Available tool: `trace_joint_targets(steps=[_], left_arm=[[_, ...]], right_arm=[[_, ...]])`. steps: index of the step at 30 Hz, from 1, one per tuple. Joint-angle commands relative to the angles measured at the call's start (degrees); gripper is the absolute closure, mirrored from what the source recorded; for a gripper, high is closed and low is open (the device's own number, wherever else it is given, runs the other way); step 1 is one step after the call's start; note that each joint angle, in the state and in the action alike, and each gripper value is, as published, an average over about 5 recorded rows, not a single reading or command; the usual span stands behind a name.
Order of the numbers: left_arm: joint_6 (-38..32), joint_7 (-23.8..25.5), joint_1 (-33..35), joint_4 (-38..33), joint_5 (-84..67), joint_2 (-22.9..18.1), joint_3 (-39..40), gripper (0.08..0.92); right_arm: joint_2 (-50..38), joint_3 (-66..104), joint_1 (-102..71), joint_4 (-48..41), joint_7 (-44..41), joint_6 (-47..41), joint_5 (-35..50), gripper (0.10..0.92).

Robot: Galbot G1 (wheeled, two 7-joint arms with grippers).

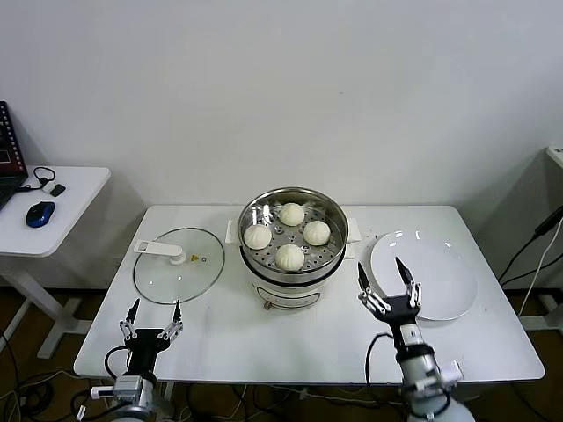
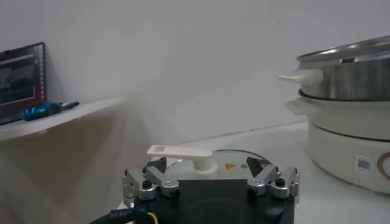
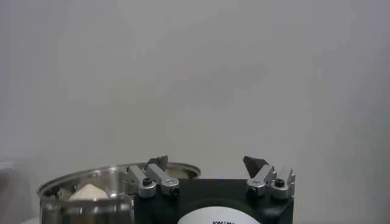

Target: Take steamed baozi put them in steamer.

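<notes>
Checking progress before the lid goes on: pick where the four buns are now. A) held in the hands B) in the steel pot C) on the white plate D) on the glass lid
B: all four buns sit on the holed tray inside the pot; the plate is bare.

Four smooth cream-white domed baozi [image 1: 291,236] sit apart at twelve, three, six and nine o'clock on the perforated tray inside the shiny round stainless-steel steamer [image 1: 290,277].
</notes>
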Motion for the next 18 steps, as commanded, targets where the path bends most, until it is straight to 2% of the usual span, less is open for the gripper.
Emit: trace_joint_targets(steps=[1, 18], left_arm=[[-0.3, -0.1, 0.2, 0.1, 0.5, -0.5, 0.1, 0.177], [-0.3, -0.2, 0.1, 0.0, 0.6, -0.8, 0.2, 0.177]], right_arm=[[7.6, 5.5, -8.0, 0.4, -1.0, 6.5, -3.6, 0.203], [7.9, 5.1, -8.7, -0.2, -0.9, 6.8, -4.1, 0.203]])
